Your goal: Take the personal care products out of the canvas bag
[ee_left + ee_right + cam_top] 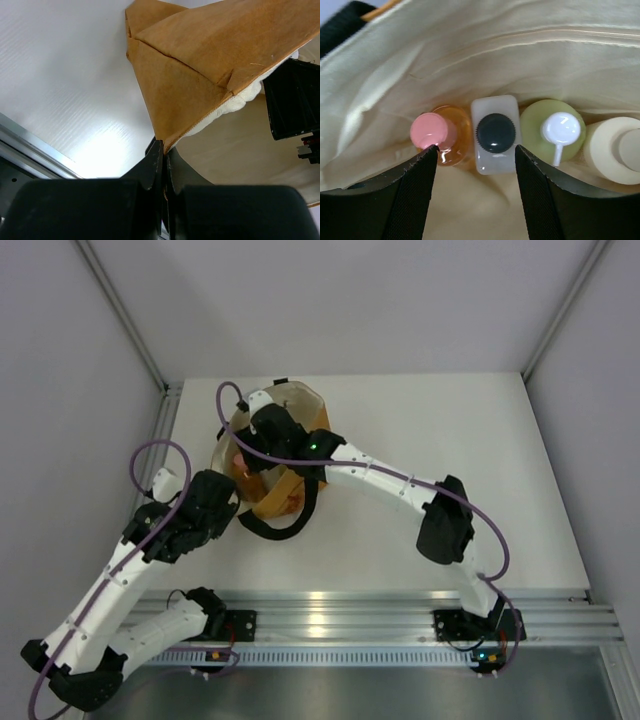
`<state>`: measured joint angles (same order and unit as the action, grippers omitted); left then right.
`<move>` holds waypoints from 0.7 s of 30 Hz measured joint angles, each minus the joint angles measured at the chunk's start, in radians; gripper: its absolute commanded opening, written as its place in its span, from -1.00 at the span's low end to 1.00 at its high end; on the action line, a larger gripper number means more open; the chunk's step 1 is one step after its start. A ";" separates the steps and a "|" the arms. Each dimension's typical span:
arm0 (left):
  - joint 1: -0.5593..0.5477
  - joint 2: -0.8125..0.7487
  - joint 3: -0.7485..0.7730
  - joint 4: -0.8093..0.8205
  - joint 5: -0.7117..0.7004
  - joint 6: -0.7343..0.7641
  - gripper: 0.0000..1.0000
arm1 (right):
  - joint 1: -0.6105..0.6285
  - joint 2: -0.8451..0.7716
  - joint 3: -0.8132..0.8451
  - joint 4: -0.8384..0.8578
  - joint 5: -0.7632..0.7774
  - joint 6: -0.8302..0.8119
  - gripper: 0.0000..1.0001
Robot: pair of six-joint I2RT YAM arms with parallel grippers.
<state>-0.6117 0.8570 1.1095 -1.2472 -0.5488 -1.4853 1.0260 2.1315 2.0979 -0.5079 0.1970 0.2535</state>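
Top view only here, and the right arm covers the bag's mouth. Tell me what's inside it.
Observer: Four containers stand in a row: amber bottle with pink cap, whitish bottle with black cap, yellow-green bottle with white cap, cream jar.
Operator: Give me the right tool's state.
Observer: The right tool is open, with the whitish bottle showing in the gap between its fingers. Nothing is gripped.
Operator: Now report the left tool.
Observer: The left tool is shut on the canvas bag, pinching its fabric edge.
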 measured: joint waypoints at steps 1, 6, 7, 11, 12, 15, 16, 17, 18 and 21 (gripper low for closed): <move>0.000 -0.005 0.000 -0.007 -0.003 -0.002 -1.00 | 0.005 0.000 0.000 0.002 -0.005 0.000 0.23; -0.001 -0.015 0.000 -0.029 -0.006 -0.005 -1.00 | 0.034 0.000 0.003 0.009 -0.026 -0.004 0.23; -0.001 -0.014 -0.001 -0.031 -0.006 -0.005 -1.00 | 0.039 0.000 0.004 0.010 -0.032 -0.006 0.24; -0.001 -0.014 -0.001 -0.033 -0.006 -0.005 -1.00 | 0.043 0.002 0.008 0.023 -0.074 -0.015 0.24; -0.001 -0.014 -0.001 -0.034 -0.006 -0.005 -1.00 | 0.043 0.006 0.016 0.025 -0.078 -0.018 0.24; -0.001 -0.007 -0.001 -0.037 -0.006 -0.005 -1.00 | 0.043 0.030 0.040 0.050 -0.089 -0.029 0.24; -0.001 -0.003 -0.001 -0.038 -0.006 -0.005 -1.00 | 0.043 0.038 0.048 0.053 -0.090 -0.034 0.24; -0.001 -0.001 -0.001 -0.039 -0.006 -0.005 -1.00 | 0.043 0.050 0.058 0.055 -0.091 -0.038 0.24; -0.001 0.000 -0.001 -0.039 -0.006 -0.005 -1.00 | 0.043 0.063 0.069 0.058 -0.090 -0.043 0.22; -0.001 0.001 -0.001 -0.039 -0.006 -0.008 -1.00 | 0.043 0.097 0.084 0.067 -0.091 -0.052 0.13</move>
<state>-0.6125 0.8577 1.1088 -1.2865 -0.5545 -1.4933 1.0687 2.2280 2.1818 -0.4412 0.1062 0.2012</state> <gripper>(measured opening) 0.024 0.602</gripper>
